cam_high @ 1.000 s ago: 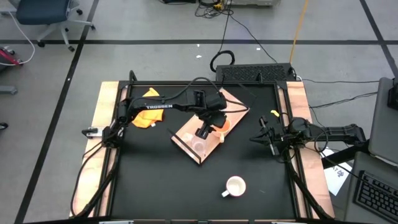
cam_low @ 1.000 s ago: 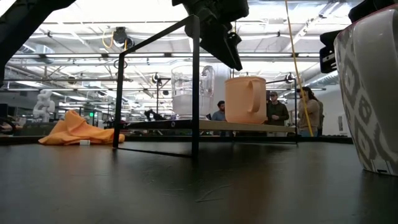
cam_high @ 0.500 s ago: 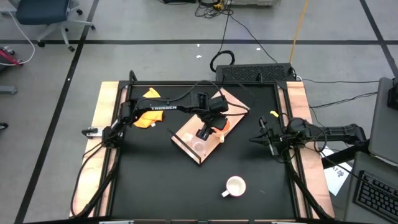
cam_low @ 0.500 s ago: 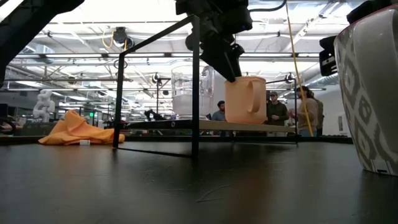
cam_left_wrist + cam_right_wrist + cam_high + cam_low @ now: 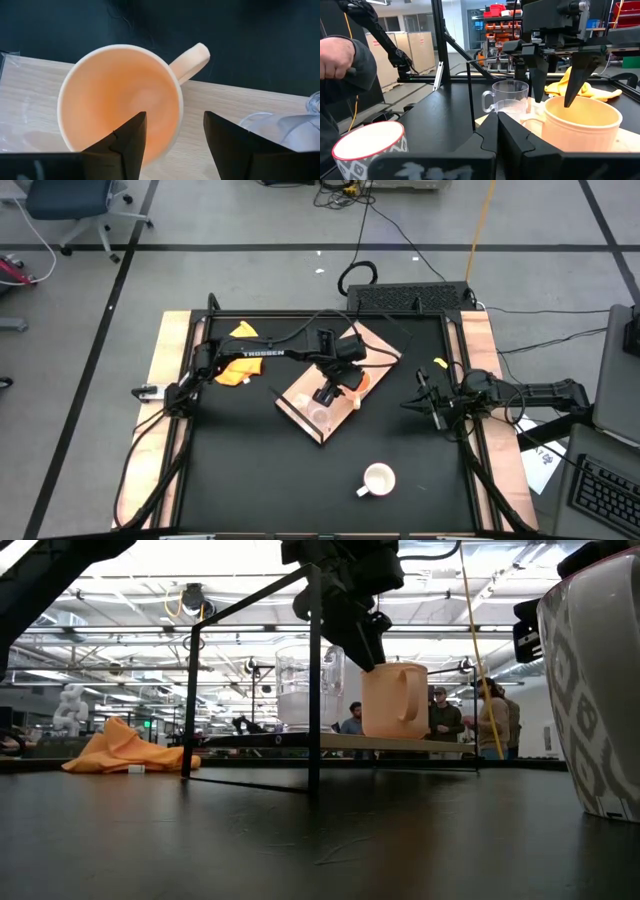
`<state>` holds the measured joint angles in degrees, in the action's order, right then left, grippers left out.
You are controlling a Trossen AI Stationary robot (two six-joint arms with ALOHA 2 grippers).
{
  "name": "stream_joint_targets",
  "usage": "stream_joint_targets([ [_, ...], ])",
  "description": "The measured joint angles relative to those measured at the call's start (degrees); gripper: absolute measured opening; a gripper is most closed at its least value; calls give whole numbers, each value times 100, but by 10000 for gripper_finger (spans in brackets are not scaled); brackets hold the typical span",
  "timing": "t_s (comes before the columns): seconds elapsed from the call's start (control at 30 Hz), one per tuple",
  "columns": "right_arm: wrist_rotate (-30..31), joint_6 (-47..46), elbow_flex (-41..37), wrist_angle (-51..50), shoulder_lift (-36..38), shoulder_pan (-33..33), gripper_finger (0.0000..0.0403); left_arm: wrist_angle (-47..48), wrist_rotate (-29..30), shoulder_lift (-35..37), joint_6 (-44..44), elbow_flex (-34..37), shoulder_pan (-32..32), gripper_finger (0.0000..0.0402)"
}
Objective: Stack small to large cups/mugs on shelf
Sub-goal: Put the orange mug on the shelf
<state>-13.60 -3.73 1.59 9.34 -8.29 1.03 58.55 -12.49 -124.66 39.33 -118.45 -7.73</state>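
Note:
The yellow-orange mug (image 5: 120, 95) stands upright on the light wood shelf (image 5: 296, 398), beside the clear glass cup (image 5: 320, 416). My left gripper (image 5: 175, 130) is open and points steeply down over the mug's rim. One finger is inside the mug and the other outside, between mug and glass cup (image 5: 510, 97). The wall between them shows a gap on both sides. The white mug (image 5: 378, 479) stands on the black table near its front edge. My right gripper (image 5: 425, 402) waits shut by the table's right edge.
A yellow cloth (image 5: 232, 370) lies at the table's far left. A thin black frame (image 5: 314, 680) stands at the shelf. A person's sleeve (image 5: 340, 55) shows beyond the table, and people stand in the room behind it (image 5: 445, 720).
My left gripper has come down onto the yellow-orange mug from just above it, so its fingers now stand either side of the rim. Its gap is unchanged. The mugs and the cup have not moved.

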Motion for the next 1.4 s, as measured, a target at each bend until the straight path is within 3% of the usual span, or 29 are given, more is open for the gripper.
stream_joint_targets([
  [0.83, -1, -7, 1, -15, -2, -1, 0, 13, 101, -275, -23, -2, -7, 193],
  [1.4, 0, -9, 0, -15, -2, 0, 0, -115, 112, -275, -212, -2, -7, 19],
])
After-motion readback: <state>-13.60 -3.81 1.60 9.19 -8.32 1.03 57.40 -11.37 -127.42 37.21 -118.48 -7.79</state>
